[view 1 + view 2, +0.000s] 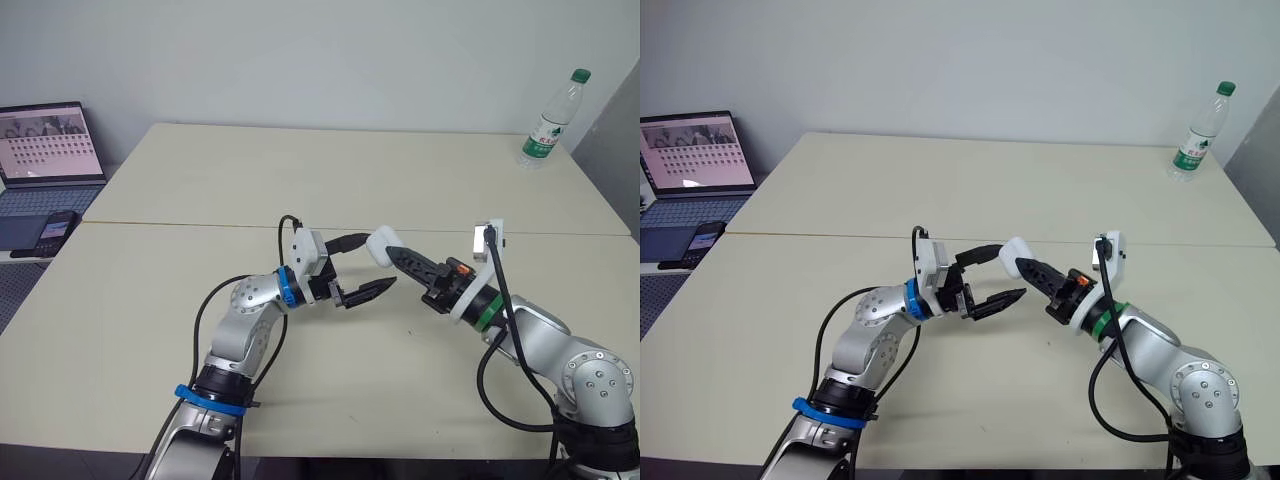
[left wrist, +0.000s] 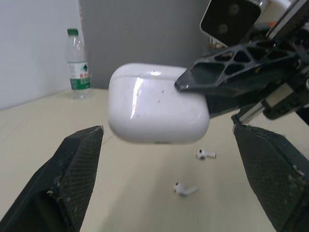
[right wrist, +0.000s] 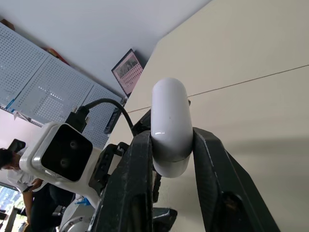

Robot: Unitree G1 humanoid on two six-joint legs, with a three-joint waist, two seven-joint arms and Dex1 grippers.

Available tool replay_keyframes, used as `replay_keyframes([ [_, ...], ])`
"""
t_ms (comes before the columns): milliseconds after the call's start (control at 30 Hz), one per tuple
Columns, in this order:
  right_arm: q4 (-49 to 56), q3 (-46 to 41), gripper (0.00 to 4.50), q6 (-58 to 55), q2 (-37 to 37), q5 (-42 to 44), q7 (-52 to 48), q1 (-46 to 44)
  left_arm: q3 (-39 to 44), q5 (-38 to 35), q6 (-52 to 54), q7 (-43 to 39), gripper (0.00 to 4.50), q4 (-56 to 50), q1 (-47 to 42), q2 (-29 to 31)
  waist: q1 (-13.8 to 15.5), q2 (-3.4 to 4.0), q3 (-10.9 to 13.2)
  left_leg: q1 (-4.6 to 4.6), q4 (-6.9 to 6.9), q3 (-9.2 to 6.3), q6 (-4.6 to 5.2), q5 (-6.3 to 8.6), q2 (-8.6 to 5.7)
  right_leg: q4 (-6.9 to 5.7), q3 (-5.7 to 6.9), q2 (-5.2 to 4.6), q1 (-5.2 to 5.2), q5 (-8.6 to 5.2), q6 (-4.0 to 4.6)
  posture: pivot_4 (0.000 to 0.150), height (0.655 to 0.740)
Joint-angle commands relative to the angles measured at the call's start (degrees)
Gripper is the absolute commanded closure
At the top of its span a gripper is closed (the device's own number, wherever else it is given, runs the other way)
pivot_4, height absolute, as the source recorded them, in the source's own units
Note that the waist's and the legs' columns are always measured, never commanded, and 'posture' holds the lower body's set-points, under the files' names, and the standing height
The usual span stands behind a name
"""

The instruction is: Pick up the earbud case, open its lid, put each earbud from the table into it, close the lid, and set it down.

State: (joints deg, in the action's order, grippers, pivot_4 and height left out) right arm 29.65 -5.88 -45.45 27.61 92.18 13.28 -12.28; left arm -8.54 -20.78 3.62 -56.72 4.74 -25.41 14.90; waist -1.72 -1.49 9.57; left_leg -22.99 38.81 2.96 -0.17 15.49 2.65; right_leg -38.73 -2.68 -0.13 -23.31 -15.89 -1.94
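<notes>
Here, above the table [image 1: 200, 330], our left gripper [image 1: 1012, 270] stands wide open and empty, fingers spread either side of the earbud case [image 2: 154, 111], which our right gripper [image 3: 172, 137] pinches in mid-air. Two earbuds [image 2: 205, 154] lie near each other on the table.

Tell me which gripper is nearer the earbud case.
Right. The right gripper is shut on the earbud case; the left gripper has open jaws straddling it, with gaps on both sides.
</notes>
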Motion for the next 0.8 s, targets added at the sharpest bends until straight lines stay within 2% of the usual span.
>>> replay_keyframes([
  [33,-0.8,-3.4,3.74,-0.4,3.5,-0.7,-6.1,0.6,0.2,0.7,4.6,-1.2,0.03,-1.1,-2.4,3.9,0.0,0.0,0.0,0.0,0.0,0.01,0.0,0.0,0.0,0.01,-0.01,0.0,0.0,0.0,0.0,0.15,0.7362],
  [233,-3.6,0.6,3.74,-4.8,15.2,-14.2,-31.2,2.9,1.3,-11.1,24.9,-11.3,0.03,-2.7,-6.2,10.9,0.0,0.01,0.0,-0.01,-0.06,0.02,0.01,0.01,0.01,0.11,0.13,0.0,-0.01,-0.01,0.0,0.15,0.7362],
  [400,-5.6,3.7,3.74,-3.3,19.0,-24.1,-45.9,0.2,1.9,-16.8,36.2,-14.4,0.03,-2.2,-9.0,12.2,0.0,-0.04,0.0,-0.01,-0.06,-0.01,0.02,0.01,0.01,0.12,0.18,0.02,-0.04,-0.02,-0.01,0.15,0.7362],
  [567,-5.8,4.5,3.74,-3.0,18.1,-27.7,-53.5,-2.0,0.2,-19.3,41.8,-17.0,0.03,-4.3,-9.0,12.8,0.0,-0.19,0.2,-0.01,-0.06,0.0,0.01,0.01,0.0,0.12,0.19,0.02,-0.04,-0.02,-0.01,0.15,0.7362],
  [800,-5.6,4.7,3.74,-3.3,15.5,-30.5,-57.6,-4.8,-0.4,-19.9,43.8,-17.8,0.03,-5.9,-8.5,11.7,0.0,-0.29,0.2,-0.02,-0.05,-0.03,0.01,0.01,0.0,0.11,0.13,-0.01,-0.04,-0.02,0.0,0.15,0.7362],
])
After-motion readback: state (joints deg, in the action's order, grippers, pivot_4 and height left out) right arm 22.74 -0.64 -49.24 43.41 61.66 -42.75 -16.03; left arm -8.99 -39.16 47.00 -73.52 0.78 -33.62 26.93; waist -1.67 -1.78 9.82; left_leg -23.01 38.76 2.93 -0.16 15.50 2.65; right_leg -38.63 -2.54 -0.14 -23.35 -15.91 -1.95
